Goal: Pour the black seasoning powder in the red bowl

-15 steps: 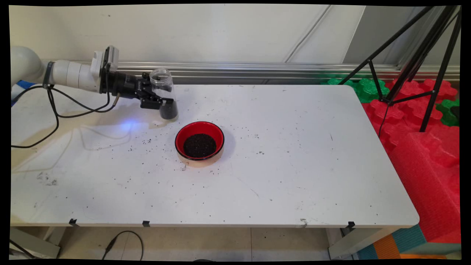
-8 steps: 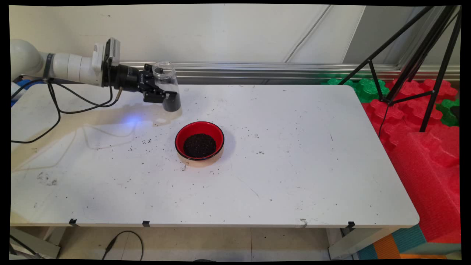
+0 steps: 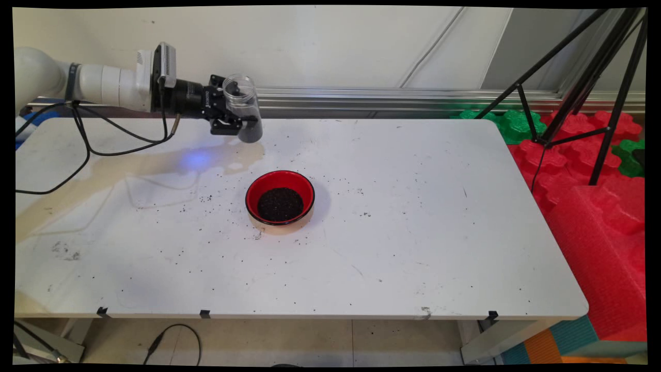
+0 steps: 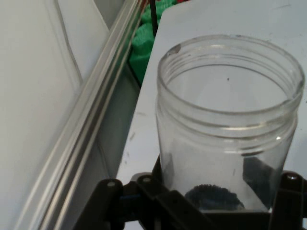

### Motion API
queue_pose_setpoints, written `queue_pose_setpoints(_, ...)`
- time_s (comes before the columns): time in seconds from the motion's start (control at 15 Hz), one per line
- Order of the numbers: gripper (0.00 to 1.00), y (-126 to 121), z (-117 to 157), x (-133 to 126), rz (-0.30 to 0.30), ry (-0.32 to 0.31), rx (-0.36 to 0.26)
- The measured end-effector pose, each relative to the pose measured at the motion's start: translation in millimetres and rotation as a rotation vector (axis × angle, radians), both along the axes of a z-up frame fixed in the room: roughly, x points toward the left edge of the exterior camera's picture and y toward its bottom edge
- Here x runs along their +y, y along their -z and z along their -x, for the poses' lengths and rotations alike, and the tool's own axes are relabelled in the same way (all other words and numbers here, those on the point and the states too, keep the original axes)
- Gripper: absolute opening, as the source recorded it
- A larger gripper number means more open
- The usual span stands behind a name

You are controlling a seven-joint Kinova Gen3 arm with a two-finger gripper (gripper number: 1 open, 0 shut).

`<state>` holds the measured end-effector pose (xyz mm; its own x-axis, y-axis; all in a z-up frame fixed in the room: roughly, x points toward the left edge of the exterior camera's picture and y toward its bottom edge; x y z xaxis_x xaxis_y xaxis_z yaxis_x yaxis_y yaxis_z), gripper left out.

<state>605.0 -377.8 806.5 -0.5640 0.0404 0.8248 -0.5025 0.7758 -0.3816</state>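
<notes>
- In the upper left of the main view we see the gripper (image 3: 238, 124) clamped on a clear jar (image 3: 245, 108), holding it in the air above the far left part of the table (image 3: 413, 248).
- The jar has no lid, leans a little, and carries dark grains (image 3: 251, 134) at its bottom.
- In the hand view we look at the jar (image 4: 228, 124) from close up: its open threaded mouth sits in the upper right, the black fingers (image 4: 163, 201) press its lower wall, and a few grains (image 4: 211, 196) show at the bottom edge.
- Lower in the main view, near the middle, a red bowl (image 3: 280, 198) stands on the table, holding more dark grains, clearly apart from the jar.
- Loose grains dot the tabletop around the bowl.
- We cannot read the small print on the gripper's wrist.
</notes>
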Motion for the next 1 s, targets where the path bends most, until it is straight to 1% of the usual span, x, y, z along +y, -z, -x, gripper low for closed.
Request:
queue_pose_setpoints(0.33, 0.0, -12.0, 20.4, -0.2, 0.094, 0.039, -0.051)
queue_pose_setpoints(0.6, 0.0, -17.0, 33.2, -0.7, 0.158, 0.063, -0.1)
queue_pose_setpoints(0.8, 0.0, -18.6, 40.7, -1.1, 0.204, 0.088, -0.147)
queue_pose_setpoints(1.0, 0.0, -18.3, 47.0, -0.3, 0.258, 0.127, -0.204)
